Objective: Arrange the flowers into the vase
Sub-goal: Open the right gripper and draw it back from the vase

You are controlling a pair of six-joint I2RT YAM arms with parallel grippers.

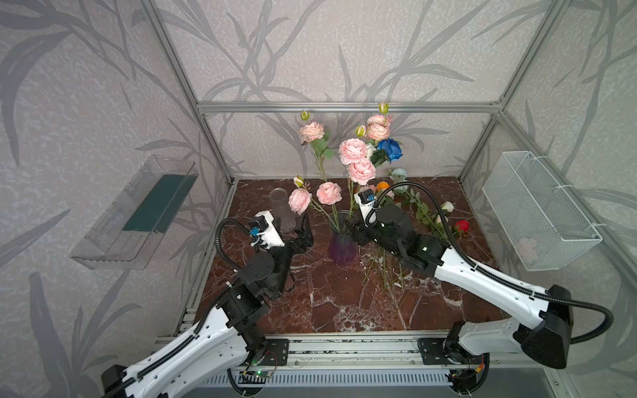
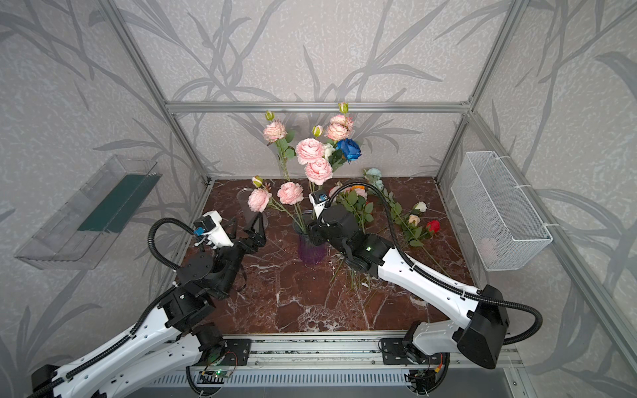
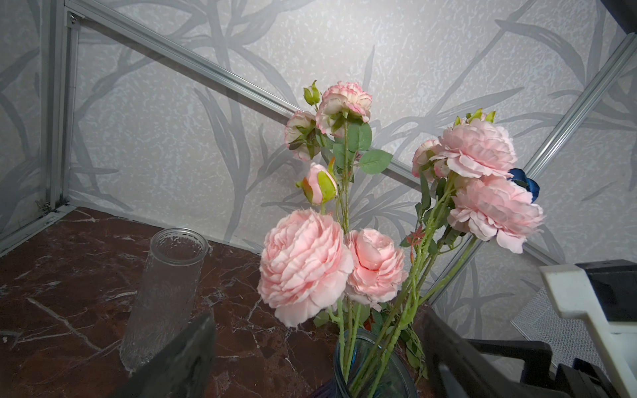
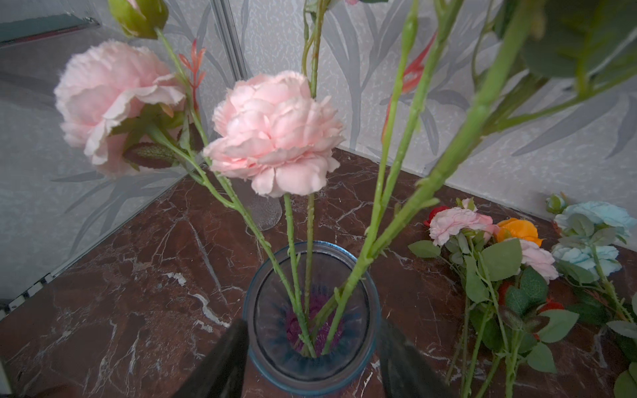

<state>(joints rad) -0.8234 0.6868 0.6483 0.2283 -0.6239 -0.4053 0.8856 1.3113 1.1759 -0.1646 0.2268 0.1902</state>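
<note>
marble tabletop [image 1: 344, 303] with strewn flowers [image 1: 423, 209], leaf-patterned walls [image 1: 310, 51], aluminium frame [image 1: 344, 107], wire basket [image 1: 537, 213]

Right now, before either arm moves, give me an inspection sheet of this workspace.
Surface: dark red-brown marble-patterned tabletop.
Job's things: purple vase mid-table holds pink blooms and a blue rose; loose flowers, a red rose among them, lie right of it.
Clutter: clear glass cylinder, empty, upright at back left.
Grippers: left gripper open, empty, near the cylinder; right gripper open, fingers flanking the vase rim, contact unclear.
Cables: black conduit loops over each arm; nothing seen snagged.
Surroundings: aluminium frame, clear tray on left wall, wire basket on right wall.
</note>
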